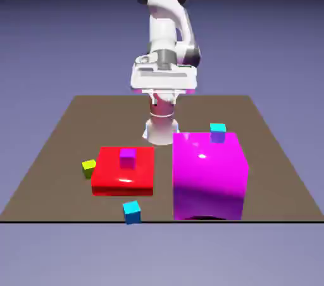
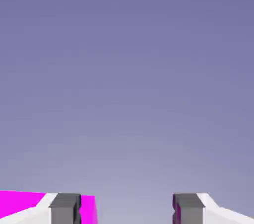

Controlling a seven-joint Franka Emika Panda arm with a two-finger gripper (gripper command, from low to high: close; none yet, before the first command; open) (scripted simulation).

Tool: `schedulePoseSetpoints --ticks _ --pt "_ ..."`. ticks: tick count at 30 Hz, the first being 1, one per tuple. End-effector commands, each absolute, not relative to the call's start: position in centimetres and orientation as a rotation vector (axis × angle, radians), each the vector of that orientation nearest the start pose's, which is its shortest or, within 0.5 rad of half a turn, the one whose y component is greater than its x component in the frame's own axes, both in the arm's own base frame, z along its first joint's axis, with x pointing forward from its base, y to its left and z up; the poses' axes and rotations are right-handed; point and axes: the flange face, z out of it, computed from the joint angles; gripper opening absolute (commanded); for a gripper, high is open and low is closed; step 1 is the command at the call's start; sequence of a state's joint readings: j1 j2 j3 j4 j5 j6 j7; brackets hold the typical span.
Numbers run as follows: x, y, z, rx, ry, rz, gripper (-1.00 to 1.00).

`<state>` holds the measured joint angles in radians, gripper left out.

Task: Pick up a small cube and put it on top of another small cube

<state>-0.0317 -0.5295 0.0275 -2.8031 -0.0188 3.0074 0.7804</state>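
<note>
Fingers spread and grasping nothing, the end effector (image 2: 127,208) is hanging high, likely needing a slow, centred descent astride the cyan cube atop the magenta block (image 1: 209,177)

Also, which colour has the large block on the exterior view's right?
The large block is magenta, best seen in the exterior view.

In the exterior view, the left block (image 1: 123,182) carried a first cube (image 1: 128,159), the right block (image 1: 208,177) a second cube (image 1: 218,133); a third cube (image 1: 89,169) lay leftmost (near the left block), a fourth cube (image 1: 131,212) before that block.
</note>
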Motion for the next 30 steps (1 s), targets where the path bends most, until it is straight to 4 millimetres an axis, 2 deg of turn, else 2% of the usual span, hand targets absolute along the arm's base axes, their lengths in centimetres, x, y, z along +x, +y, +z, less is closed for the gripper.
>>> schedulePoseSetpoints --ticks 1,10,17,24,30 --pt "40.0 -0.2 43.7 -2.571 0.985 -0.983 0.0" --pt "44.4 -0.3 41.6 -2.978 0.298 -1.118 0.0" --pt "47.2 -0.9 38.8 -3.151 -0.356 -1.116 0.0" --pt "49.1 -2.0 35.1 -3.147 -1.063 -1.034 0.0" --pt "50.1 -3.3 31.5 -2.988 -1.659 -0.924 0.0"
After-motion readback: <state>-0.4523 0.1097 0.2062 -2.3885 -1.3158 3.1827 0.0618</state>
